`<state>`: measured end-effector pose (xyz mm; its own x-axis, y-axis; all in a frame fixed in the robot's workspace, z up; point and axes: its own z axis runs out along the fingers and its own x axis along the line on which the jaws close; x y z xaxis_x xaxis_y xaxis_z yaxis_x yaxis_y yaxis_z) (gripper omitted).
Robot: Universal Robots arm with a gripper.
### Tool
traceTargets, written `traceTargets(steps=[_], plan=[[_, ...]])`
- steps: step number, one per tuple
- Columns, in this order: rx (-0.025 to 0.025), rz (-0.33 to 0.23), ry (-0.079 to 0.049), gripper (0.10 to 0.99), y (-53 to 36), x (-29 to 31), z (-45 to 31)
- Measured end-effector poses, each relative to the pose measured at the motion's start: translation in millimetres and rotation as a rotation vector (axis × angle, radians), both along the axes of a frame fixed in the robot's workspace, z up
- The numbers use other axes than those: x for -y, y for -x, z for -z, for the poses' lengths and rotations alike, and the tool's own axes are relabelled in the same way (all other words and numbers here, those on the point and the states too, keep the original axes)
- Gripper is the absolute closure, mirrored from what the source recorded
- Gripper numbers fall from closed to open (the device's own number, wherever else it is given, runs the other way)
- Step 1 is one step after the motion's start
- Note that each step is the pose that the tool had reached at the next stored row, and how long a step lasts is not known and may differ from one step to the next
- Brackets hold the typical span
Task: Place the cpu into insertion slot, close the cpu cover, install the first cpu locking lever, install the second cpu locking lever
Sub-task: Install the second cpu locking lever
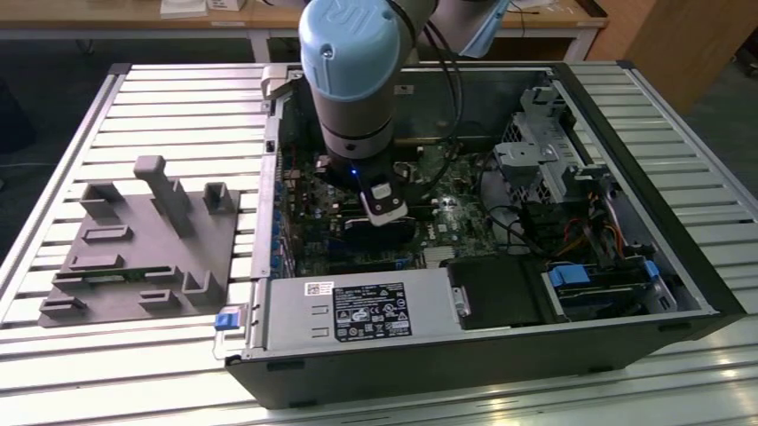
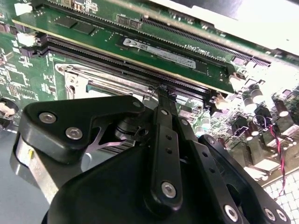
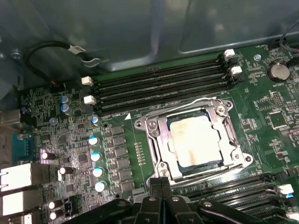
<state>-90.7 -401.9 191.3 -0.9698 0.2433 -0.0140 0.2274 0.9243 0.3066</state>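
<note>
The cpu (image 3: 194,140), a pale square chip, lies in the insertion slot (image 3: 236,150) on the green motherboard. The silver cpu cover (image 3: 161,142) lies flat over it, framing the chip through its window. Thin wire levers run along the socket's edges (image 3: 219,173); whether they are latched I cannot tell. My gripper (image 3: 161,185) is shut with nothing between its fingers, its tip just off the socket's edge. In the second wrist view the gripper (image 2: 162,93) points at the socket's silver frame (image 2: 88,79). In the exterior view the gripper (image 1: 382,232) is low inside the open computer case.
Memory slots (image 3: 159,84) flank the socket, and a memory module (image 2: 154,46) stands close to the fingers. Capacitors (image 3: 96,156) line one side. The case holds a power supply (image 1: 355,311) and drive cage (image 1: 545,160). A grey fixture plate (image 1: 142,240) lies at the exterior view's left.
</note>
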Motion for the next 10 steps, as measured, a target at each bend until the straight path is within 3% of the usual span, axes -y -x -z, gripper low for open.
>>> traceTargets(steps=[10], plan=[[-0.0001,0.000,-0.002,0.980,2.8,0.0,5.0]])
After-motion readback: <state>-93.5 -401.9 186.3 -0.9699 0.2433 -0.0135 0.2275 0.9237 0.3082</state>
